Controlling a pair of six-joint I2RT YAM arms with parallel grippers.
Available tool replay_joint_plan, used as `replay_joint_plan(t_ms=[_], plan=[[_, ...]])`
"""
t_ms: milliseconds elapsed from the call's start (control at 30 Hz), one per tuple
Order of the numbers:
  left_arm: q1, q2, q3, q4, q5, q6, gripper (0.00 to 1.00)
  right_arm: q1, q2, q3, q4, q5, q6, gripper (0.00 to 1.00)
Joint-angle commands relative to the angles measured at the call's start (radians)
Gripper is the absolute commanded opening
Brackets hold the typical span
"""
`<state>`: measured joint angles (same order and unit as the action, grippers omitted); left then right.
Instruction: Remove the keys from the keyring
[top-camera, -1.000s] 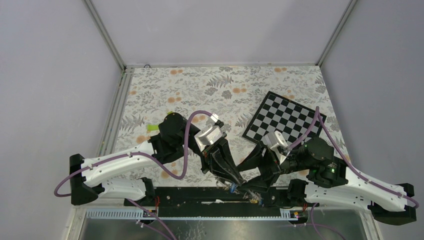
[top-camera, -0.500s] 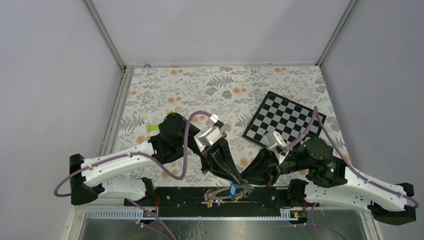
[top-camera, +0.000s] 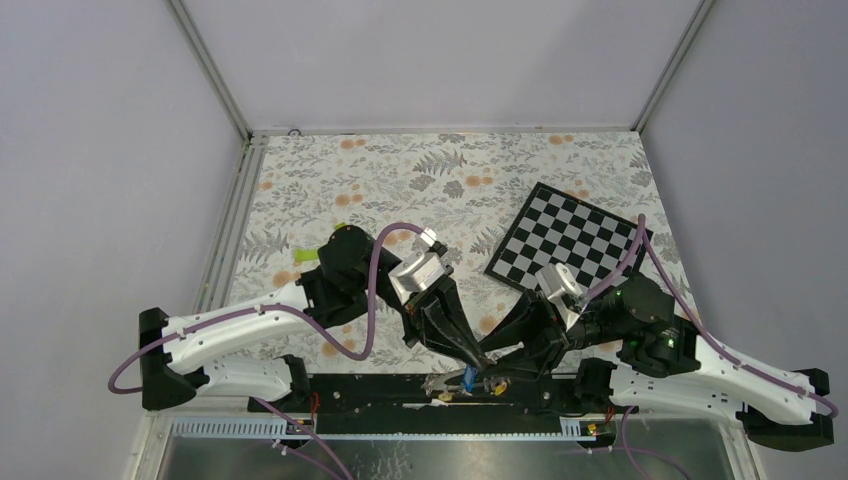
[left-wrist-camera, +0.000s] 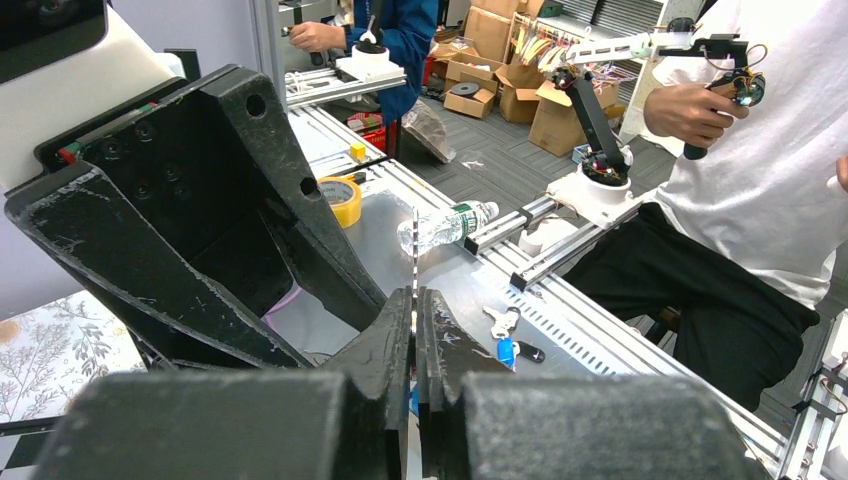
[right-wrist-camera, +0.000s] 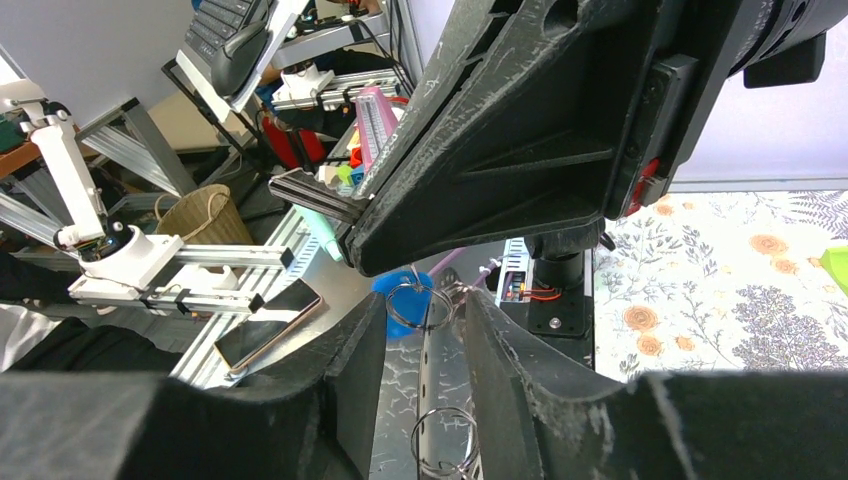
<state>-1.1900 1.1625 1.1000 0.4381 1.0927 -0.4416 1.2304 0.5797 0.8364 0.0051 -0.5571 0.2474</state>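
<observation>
Our left gripper (left-wrist-camera: 413, 300) is squeezed tight on the keyring (left-wrist-camera: 413, 245), which stands thin edge up, from 6 to 12 o'clock. The keys (top-camera: 467, 378) sit where both grippers meet. Our right gripper (right-wrist-camera: 420, 310), in from 3 o'clock, has its fingers apart, with the keys at its 12.

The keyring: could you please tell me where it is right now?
In the left wrist view, the keyring stands edge-on, pinched between the fingers of the left gripper; from above, that is at the near edge of the table, facing the right gripper.
</observation>
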Motion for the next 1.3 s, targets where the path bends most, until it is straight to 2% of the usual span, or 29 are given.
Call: replay_joint_plan(t_ms=[0,467,633,700,967,1267], plan=[[-0.002,-0.023,0.05,0.051,-0.011,0.015,0.01,-0.002,0.001,0.003,0.026,0.011,-0.001,0.43],[-0.002,-0.023,0.05,0.054,-0.014,0.012,0.02,-0.002,0.02,-0.002,0.021,0.068,-0.03,0.51],[-0.002,-0.026,0.048,0.054,-0.016,0.011,0.02,-0.002,0.016,-0.005,0.029,0.081,-0.036,0.51],[-0.002,-0.027,0.047,0.054,-0.016,0.012,0.02,-0.001,0.017,-0.005,0.03,0.077,-0.034,0.47],[-0.002,-0.03,0.044,0.051,-0.022,0.017,0.03,-0.002,0.013,-0.007,0.027,0.049,-0.028,0.2],[-0.002,-0.047,0.035,0.031,-0.039,0.031,0.03,-0.002,-0.03,-0.015,0.044,0.12,-0.01,0.02]])
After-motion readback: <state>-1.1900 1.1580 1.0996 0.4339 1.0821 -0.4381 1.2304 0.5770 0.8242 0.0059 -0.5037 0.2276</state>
